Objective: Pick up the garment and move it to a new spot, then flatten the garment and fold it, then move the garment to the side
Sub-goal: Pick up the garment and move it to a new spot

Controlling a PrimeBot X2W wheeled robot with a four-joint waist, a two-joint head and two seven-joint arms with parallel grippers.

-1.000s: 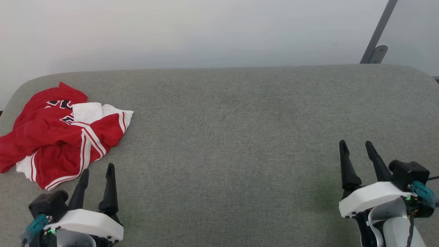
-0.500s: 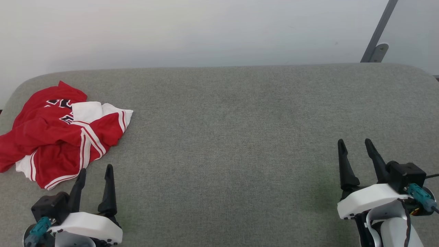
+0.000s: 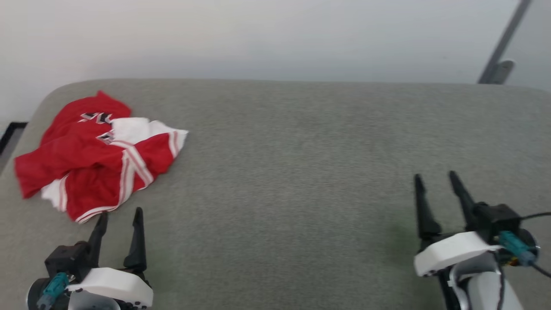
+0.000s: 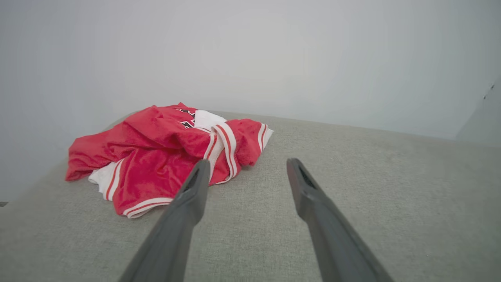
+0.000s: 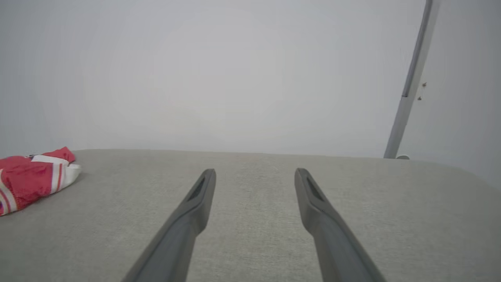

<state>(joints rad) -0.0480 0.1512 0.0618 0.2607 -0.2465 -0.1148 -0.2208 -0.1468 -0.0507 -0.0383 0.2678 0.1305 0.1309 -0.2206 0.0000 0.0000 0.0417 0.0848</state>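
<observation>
Garment [image 3: 97,161]: red with white striped trim, lay crumpled in a heap at the far left of the grey table [image 3: 292,163]. Left pincer [image 3: 121,211]: fingers stood apart, tips just short of the garment's near hem. Right pincer [image 3: 434,173]: fingers stood apart, well away from the garment.

1. The left pincer [image 3: 120,212] has two long, dark, tapering fingers [image 4: 194,192], each with a narrow recess near its tip.
2. Its base is a rounded white shell [image 3: 109,282], with a black block [image 3: 69,258] and a teal connector [image 3: 54,290] beside it.
3. The right pincer [image 3: 434,175] matches it: white casing [image 3: 447,252], black box [image 3: 495,217], teal plug [image 3: 514,252], and a thin black cable [image 3: 536,214].
4. Below is a pale forearm [image 3: 486,292].
</observation>
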